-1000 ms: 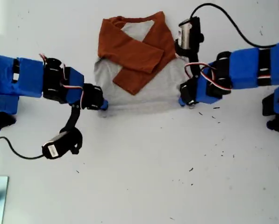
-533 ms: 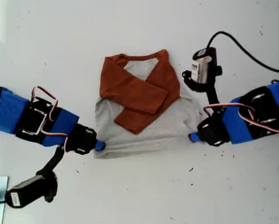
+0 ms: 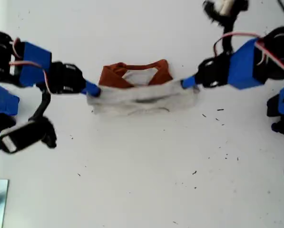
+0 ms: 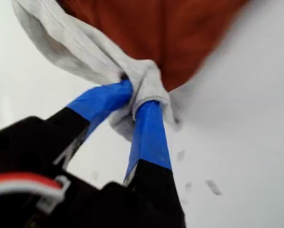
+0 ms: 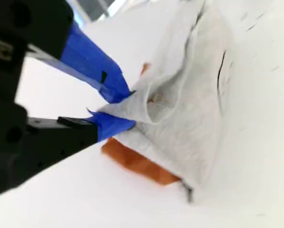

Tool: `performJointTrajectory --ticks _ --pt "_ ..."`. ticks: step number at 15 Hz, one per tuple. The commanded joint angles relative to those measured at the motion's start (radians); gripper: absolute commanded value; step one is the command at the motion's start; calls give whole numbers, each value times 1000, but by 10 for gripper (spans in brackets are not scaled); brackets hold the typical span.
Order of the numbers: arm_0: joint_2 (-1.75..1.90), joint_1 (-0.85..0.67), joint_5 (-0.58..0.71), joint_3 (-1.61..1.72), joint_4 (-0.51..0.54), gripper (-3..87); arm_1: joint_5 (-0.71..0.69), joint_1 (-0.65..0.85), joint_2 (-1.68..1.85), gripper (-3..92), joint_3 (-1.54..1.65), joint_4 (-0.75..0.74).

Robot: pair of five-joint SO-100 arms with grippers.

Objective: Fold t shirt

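Jaws of my first gripper [image 4: 138, 97] and my second gripper [image 5: 127, 110] each pinch grey t shirt [image 3: 144, 97] cloth, closed tight on it.

One overhead camera, two close wrist cameras

The exterior view looks straight down on the white tabletop [image 3: 142, 180] from well above, taking in both arms. Each wrist view looks along its own blue-taped jaws from very near. All three share the small grey shirt with rust-orange sleeves [image 3: 142, 97] [image 4: 99, 52] [image 5: 194, 109], each wrist view one pinched corner.
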Motion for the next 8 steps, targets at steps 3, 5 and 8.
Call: performJointTrajectory --ticks 3,5,8 --pt "334 -403 44 368 -146 284 -12 469 476 313 314 44" --pt "456 -370 43 469 -120 253 -11 466 715 313 462 181" --pt "802 -170 -29 761 -155 199 103 210 1042 313 781 219"
